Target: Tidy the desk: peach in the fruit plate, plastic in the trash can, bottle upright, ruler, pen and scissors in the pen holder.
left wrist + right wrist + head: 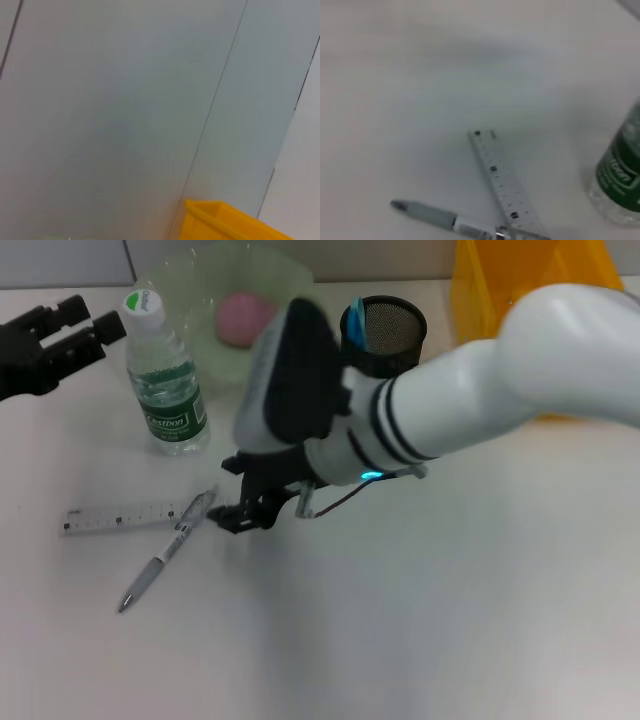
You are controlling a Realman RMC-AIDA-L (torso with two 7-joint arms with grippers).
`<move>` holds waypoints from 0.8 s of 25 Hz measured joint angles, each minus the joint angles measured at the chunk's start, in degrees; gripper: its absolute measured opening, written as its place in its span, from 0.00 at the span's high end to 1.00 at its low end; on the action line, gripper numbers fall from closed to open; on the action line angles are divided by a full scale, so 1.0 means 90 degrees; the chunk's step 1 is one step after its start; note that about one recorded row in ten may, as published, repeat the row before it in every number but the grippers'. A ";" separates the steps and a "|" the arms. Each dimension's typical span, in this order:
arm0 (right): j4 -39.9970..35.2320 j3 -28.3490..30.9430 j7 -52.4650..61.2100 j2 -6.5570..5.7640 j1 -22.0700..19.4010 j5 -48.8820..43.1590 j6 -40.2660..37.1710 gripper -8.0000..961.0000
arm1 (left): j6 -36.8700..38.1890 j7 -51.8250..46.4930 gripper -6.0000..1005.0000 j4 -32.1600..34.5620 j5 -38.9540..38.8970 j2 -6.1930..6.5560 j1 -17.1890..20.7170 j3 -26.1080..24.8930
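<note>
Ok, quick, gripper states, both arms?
Left gripper: open, holding nothing, moving slowly beside the bottle.
Right gripper: low over the pen, part open, holding nothing.

Right arm (520, 370): glossy white shell, black ring bands, black wrist housing, blue-lit LED, thin cable, black right gripper (250, 510). Left gripper (50, 340): matte black, blocky.

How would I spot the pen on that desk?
Find the upright water bottle with the green label. On the desk in front of it lies a clear ruler. The pen crosses the ruler's end at a slant, slim and grey, by the right gripper.
</note>
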 joint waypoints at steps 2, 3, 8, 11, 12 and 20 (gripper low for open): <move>-0.0342 0.0230 -0.0044 -0.0021 -0.0368 -0.0052 -0.0077 0.35 | 0.0016 0.0001 0.30 0.0006 -0.0089 0.0004 0.0005 0.0000; -0.0558 0.0387 -0.0125 -0.0027 -0.0588 -0.0060 -0.0149 0.35 | 0.0020 0.0000 0.30 0.0008 -0.0135 0.0007 0.0010 0.0000; -0.1569 0.1537 -0.0707 0.0006 -0.1655 0.0170 -0.1153 0.35 | 0.0002 -0.0079 0.30 0.0007 -0.0206 0.0015 0.0008 0.0000; -0.1774 0.2320 -0.1024 0.0027 -0.2178 0.0601 -0.1990 0.35 | -0.0009 -0.0099 0.30 0.0003 -0.0206 0.0023 -0.0021 0.0024; -0.1767 0.2573 -0.1215 0.0030 -0.2334 0.0811 -0.2305 0.35 | -0.0022 -0.0102 0.30 0.0004 -0.0202 0.0024 -0.0042 0.0046; -0.0991 0.4281 -0.3049 -0.0017 -0.3210 0.2320 -0.4462 0.35 | 0.0018 -0.0159 0.30 0.0103 0.0129 0.0079 -0.0261 0.0319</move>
